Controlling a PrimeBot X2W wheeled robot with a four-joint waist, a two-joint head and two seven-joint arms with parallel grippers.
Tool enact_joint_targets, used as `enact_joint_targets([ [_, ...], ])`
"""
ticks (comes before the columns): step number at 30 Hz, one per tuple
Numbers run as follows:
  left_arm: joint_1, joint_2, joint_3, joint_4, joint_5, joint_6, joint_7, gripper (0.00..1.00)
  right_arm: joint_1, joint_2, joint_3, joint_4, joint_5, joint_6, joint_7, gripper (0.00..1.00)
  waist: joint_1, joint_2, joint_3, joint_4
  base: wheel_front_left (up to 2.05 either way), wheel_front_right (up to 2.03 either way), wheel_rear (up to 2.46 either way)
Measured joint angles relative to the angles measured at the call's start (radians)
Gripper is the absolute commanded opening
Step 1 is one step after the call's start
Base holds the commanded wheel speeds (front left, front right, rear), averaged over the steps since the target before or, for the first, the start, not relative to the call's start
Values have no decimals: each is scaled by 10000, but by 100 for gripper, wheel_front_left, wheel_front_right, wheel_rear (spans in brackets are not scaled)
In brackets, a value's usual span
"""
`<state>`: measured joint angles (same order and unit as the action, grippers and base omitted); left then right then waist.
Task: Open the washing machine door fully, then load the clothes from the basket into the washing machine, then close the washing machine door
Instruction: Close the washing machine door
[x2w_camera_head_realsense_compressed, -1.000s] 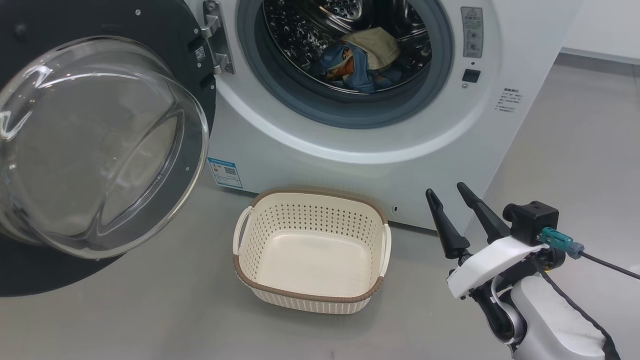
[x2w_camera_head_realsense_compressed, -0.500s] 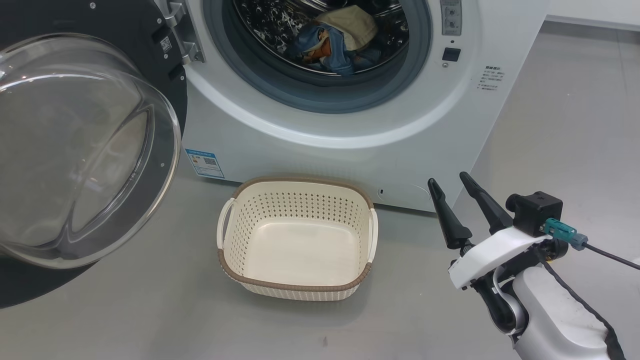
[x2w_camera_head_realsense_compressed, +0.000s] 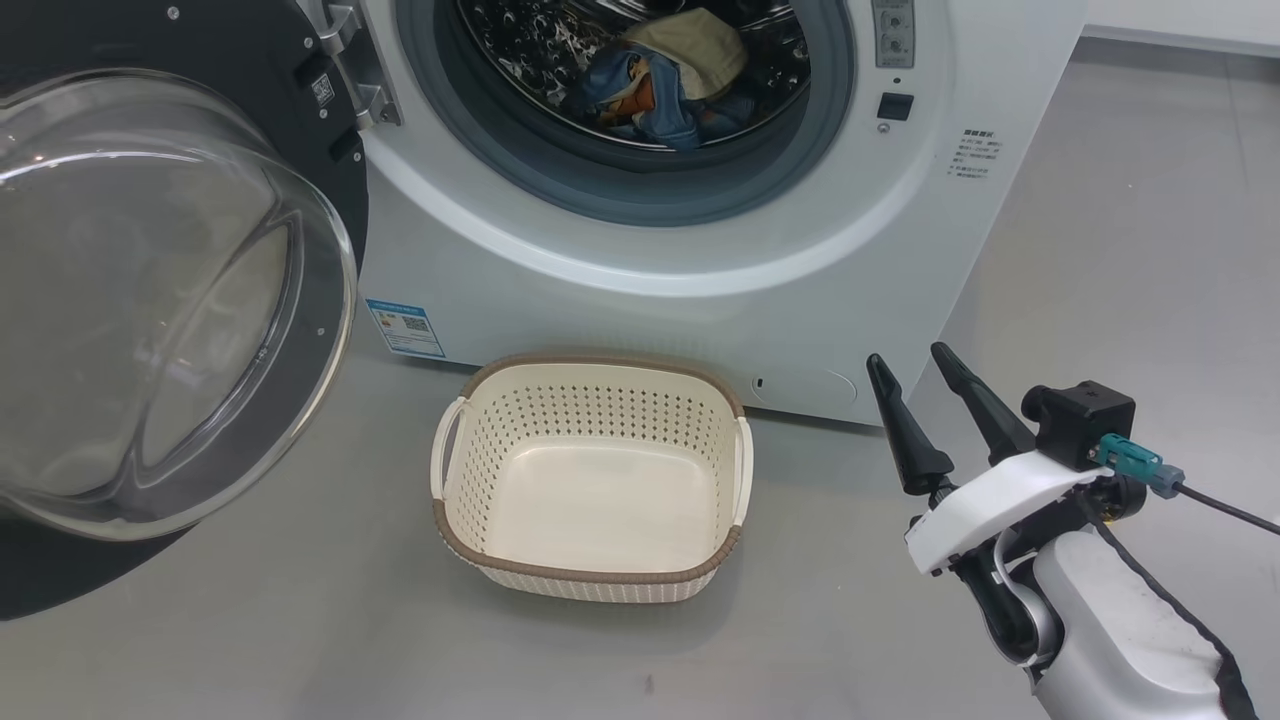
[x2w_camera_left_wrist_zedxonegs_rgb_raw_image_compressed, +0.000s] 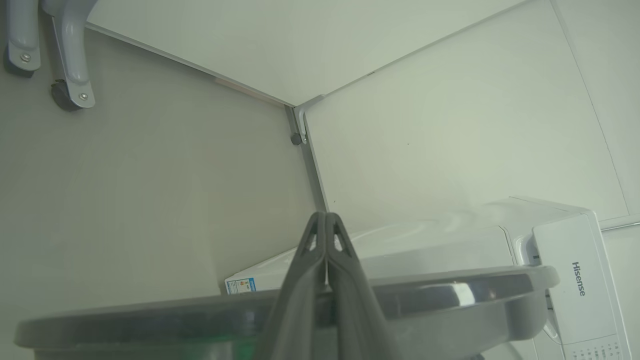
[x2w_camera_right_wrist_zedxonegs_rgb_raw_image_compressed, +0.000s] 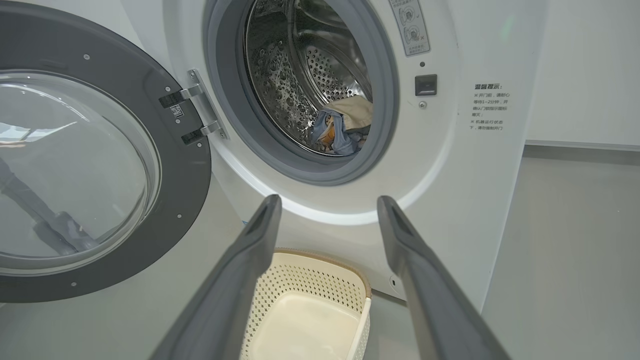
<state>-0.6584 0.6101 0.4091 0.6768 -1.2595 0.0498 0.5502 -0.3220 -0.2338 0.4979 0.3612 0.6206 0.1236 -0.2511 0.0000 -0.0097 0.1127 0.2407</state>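
Your head camera and left gripper have shifted. The clothes (x2w_camera_head_realsense_compressed: 665, 85) lie in the drum of the washing machine (x2w_camera_head_realsense_compressed: 620, 320), and the basket (x2w_camera_head_realsense_compressed: 590, 420) before it is empty. The washing machine door (x2w_camera_head_realsense_compressed: 170, 300), swung wide, is left to close. Your right gripper (x2w_camera_head_realsense_compressed: 908, 355) hangs spread, empty, beside the machine. The left wrist view adds the left gripper (x2w_camera_left_wrist_zedxonegs_rgb_raw_image_compressed: 326, 215), pinched together on nothing, by the door's rim.

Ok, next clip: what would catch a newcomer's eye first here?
The washing machine door stands wide open, looming large at the head view's left. The clothes lie inside the washing machine, and the basket stands empty in front of it. The right end effector hangs open at lower right.
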Motion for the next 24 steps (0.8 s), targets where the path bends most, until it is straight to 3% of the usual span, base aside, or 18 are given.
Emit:
enact_joint_targets([
  [16, -43, 222, -1254, 15, -656, -516, 3147, 0, 98, 4, -146, 128, 58, 0, 0, 100, 0, 0, -468, 196, 0, 0, 0],
  [24, -43, 94, -1845, -880, -1262, -924, 4915, 0, 156, 59, -134, 153, 144, 0, 0, 100, 0, -1, -677, 306, 0, 0, 0],
])
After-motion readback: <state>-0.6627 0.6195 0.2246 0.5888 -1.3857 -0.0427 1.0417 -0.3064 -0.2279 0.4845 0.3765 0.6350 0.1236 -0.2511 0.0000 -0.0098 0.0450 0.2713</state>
